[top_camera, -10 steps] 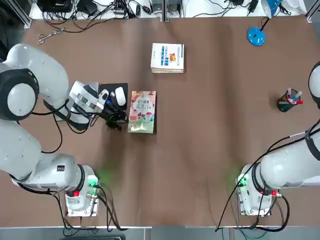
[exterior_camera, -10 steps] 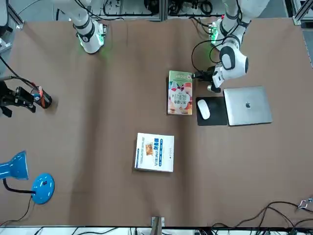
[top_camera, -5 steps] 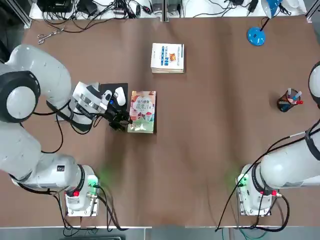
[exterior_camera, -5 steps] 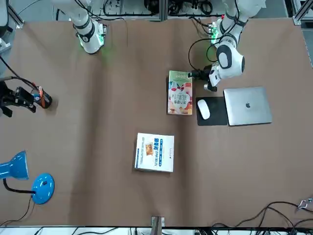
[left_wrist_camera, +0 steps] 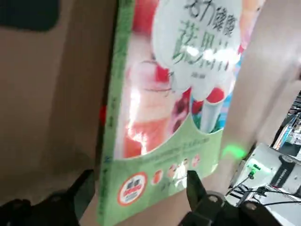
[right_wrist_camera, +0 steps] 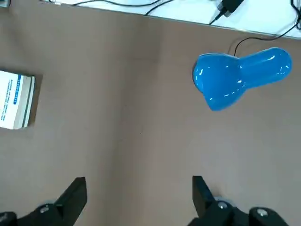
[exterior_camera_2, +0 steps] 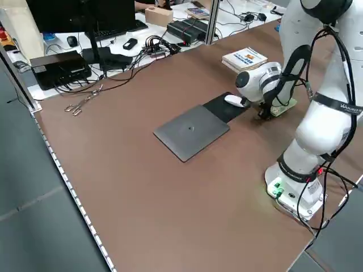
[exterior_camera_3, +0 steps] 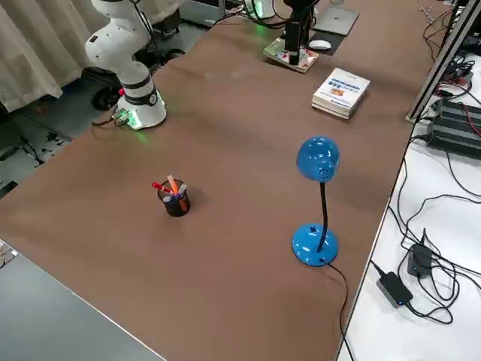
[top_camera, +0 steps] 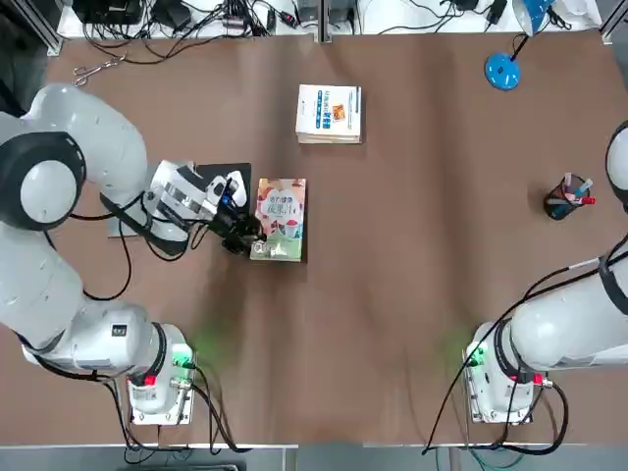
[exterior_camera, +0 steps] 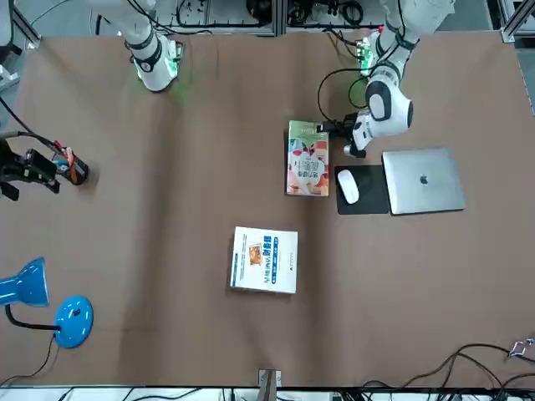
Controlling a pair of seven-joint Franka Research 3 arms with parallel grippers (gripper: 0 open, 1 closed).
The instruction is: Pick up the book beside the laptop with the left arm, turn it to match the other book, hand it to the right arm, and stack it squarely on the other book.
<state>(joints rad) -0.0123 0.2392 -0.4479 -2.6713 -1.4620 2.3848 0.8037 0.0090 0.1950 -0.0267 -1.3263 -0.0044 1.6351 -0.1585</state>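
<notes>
**Left claw at the near corner of the green-bordered book**

The green-bordered book (top_camera: pixel 281 218) lies flat on the brown counter (top_camera: pixel 412 294), left of its middle, just beside a black mouse pad (exterior_camera: pixel 368 190) carrying a white mouse (exterior_camera: pixel 347 185). The silver laptop (exterior_camera: pixel 423 180) sits closed on the pad's other side. The left claw (left_wrist_camera: pixel 141 188) is low at the book's near left corner, fingers (left_wrist_camera: pixel 195 186) spread wide to either side of that corner, not gripping. The white book with blue lettering (top_camera: pixel 329 113) rests well apart, toward the counter's far edge. The right claw (right_wrist_camera: pixel 138 195) hangs wide open, high above the middle of the right side near a blue desk lamp (right_wrist_camera: pixel 240 77).
</notes>
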